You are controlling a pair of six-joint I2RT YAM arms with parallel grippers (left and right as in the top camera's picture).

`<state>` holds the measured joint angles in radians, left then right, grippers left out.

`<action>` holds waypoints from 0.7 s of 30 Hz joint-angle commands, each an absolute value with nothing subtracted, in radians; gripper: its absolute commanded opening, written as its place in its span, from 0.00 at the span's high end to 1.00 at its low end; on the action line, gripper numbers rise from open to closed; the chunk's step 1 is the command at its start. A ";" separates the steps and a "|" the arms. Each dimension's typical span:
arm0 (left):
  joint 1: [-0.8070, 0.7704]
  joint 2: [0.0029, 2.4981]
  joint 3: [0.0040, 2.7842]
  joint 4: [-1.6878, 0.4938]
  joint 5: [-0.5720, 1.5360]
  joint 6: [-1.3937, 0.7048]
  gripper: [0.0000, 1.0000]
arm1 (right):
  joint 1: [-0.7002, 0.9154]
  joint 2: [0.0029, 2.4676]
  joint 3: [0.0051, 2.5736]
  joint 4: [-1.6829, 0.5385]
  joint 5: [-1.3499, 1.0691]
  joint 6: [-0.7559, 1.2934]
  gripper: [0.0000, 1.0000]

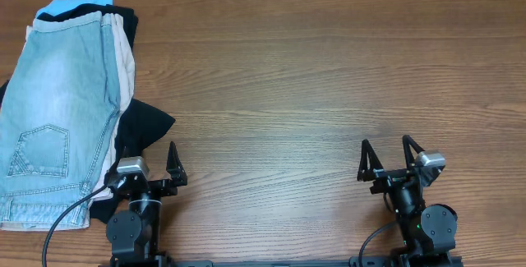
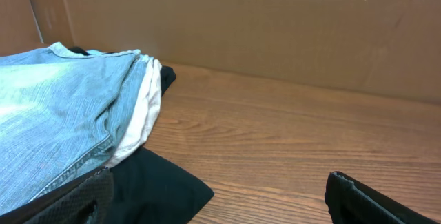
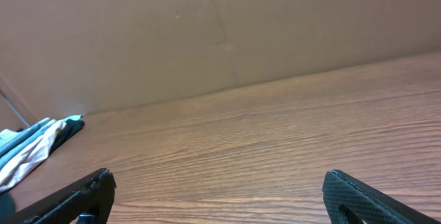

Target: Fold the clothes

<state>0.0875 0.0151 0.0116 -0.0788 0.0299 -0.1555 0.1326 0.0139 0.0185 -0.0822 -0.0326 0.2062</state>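
Grippers sit at the lower edge of the overhead frame. Left gripper (image 1: 131, 171): jaws spread, empty. Right gripper (image 1: 386, 156): jaws spread, empty. Denim shorts (image 1: 53, 111) lie at the frame's left, back pocket up, atop beige shorts (image 1: 125, 53) and black garment (image 1: 144, 123) on the wooden table (image 1: 329, 78).

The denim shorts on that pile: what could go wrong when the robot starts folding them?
The denim shorts lie on the beige shorts and black garment, so a pinch might lift those layers too. The black garment lies right by the open left tool and could snag. The right tool sits far across the table, so it may struggle to reach.
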 commanded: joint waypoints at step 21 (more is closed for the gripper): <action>0.093 0.009 0.170 0.062 0.281 -0.188 0.00 | 0.138 0.003 0.085 0.131 -0.152 0.209 0.00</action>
